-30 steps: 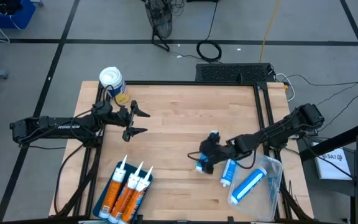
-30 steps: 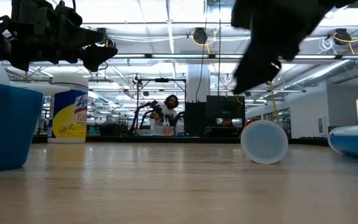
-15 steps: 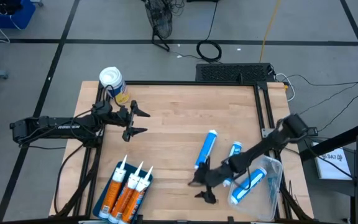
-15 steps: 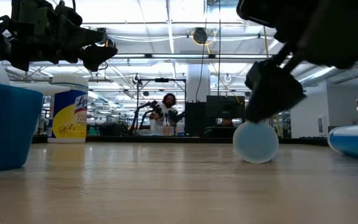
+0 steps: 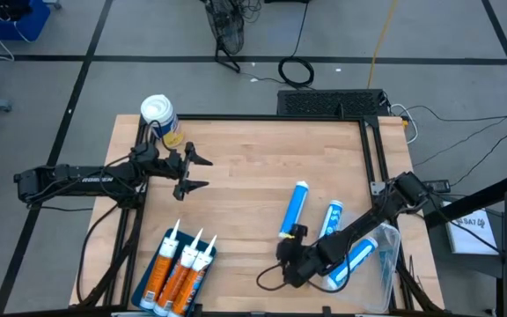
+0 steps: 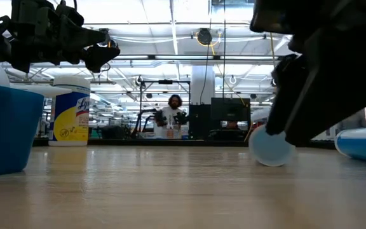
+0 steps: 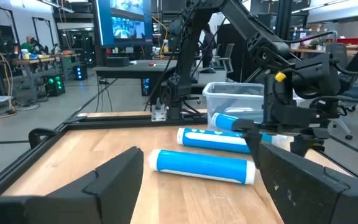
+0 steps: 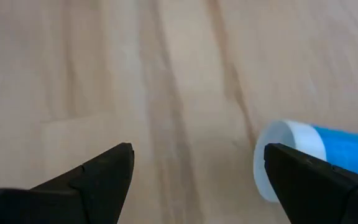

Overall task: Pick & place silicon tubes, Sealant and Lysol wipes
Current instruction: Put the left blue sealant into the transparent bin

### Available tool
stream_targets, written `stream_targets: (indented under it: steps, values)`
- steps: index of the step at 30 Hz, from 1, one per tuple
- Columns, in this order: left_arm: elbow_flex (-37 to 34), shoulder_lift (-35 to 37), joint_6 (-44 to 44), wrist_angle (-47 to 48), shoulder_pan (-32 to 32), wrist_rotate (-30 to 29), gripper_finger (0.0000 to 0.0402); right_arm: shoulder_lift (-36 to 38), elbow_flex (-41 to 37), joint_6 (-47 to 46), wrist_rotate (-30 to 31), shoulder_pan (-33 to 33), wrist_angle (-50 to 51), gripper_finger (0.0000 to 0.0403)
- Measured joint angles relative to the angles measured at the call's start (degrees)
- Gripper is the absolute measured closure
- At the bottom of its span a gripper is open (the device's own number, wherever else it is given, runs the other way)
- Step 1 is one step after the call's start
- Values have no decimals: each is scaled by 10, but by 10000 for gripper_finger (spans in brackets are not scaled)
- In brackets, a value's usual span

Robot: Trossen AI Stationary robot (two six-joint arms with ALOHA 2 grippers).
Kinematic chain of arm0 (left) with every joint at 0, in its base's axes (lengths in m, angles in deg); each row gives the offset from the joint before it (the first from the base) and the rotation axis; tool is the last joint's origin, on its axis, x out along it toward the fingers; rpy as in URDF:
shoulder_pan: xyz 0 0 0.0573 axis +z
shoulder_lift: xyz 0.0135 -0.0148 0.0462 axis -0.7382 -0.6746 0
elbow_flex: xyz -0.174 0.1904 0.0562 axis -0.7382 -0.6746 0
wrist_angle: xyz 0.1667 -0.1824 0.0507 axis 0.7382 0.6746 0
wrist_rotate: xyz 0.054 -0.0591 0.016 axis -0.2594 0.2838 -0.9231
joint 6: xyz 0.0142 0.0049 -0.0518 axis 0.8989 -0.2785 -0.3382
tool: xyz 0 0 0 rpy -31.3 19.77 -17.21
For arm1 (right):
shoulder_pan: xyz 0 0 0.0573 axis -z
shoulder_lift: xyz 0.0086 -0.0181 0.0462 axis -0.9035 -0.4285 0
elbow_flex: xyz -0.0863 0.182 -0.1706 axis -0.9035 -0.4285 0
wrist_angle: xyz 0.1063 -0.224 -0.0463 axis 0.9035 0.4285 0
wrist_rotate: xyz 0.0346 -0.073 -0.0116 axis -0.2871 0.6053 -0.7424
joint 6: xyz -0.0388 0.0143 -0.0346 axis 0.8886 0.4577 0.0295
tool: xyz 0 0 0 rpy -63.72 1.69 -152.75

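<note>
Three orange sealant tubes (image 5: 180, 273), one Lysol wipes (image 5: 159, 115)

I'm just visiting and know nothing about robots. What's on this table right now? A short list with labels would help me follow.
Table: wooden top
Left gripper: open, empty, above the table near the Lysol wipes
Right gripper: open, empty, low by the table's front edge
Lysol wipes: upright at the far left corner
Blue tubes: two lying loose on the table, one in the clear bin
Orange tubes: three side by side in a blue tray
</note>
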Motion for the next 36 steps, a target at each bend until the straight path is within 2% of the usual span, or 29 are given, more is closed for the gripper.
stream_targets:
  steps: [12, 21, 28, 36]
  values:
    - [0, 0, 0, 2, 0, 0, 91, 0, 1, -145, 15, 19, 238, 64]
    - [0, 0, 0, 3, 0, 0, 92, 0, 1, -223, 74, 45, 390, 64]
    - [0, 0, 0, 3, 0, 0, 91, 13, 0, -233, 70, 52, 416, 64]
    - [0, 0, 0, 3, 0, 0, 91, 103, 0, -254, 70, 48, 419, 64]
